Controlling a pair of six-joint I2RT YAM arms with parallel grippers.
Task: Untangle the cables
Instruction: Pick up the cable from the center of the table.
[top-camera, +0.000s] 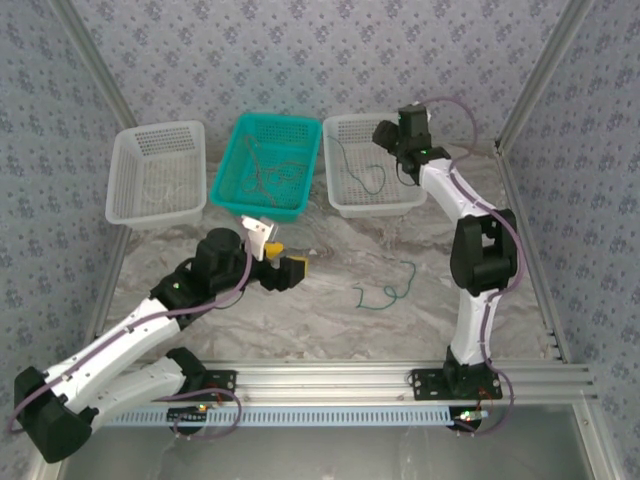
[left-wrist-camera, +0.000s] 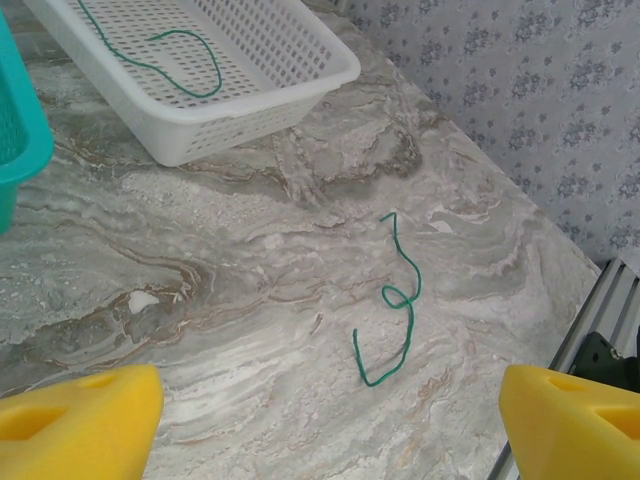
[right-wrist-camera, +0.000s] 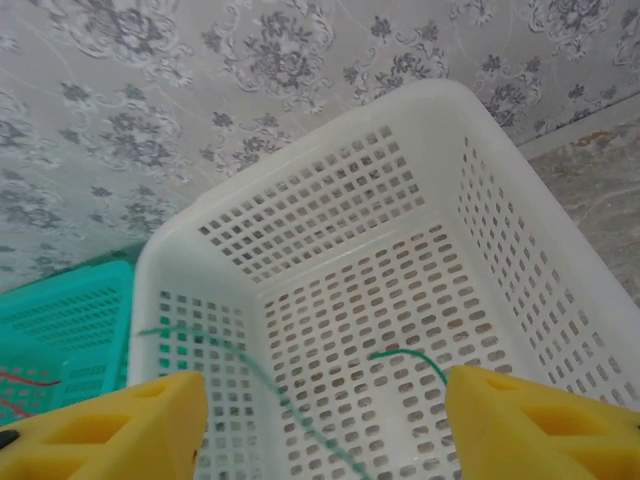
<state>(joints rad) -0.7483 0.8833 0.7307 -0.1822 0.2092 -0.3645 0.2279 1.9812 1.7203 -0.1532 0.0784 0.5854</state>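
Bright, even, diffuse light, soft shadows beside the white basket (left-wrist-camera: 230, 125), slightly blurred yellow fingertips (left-wrist-camera: 80, 420) up close.

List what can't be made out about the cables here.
Top view: cables in the teal basket too small to count or trace.
Right wrist view: green cable in the white basket runs off the bottom edge.
Left wrist view: teal basket cut off by the left edge.
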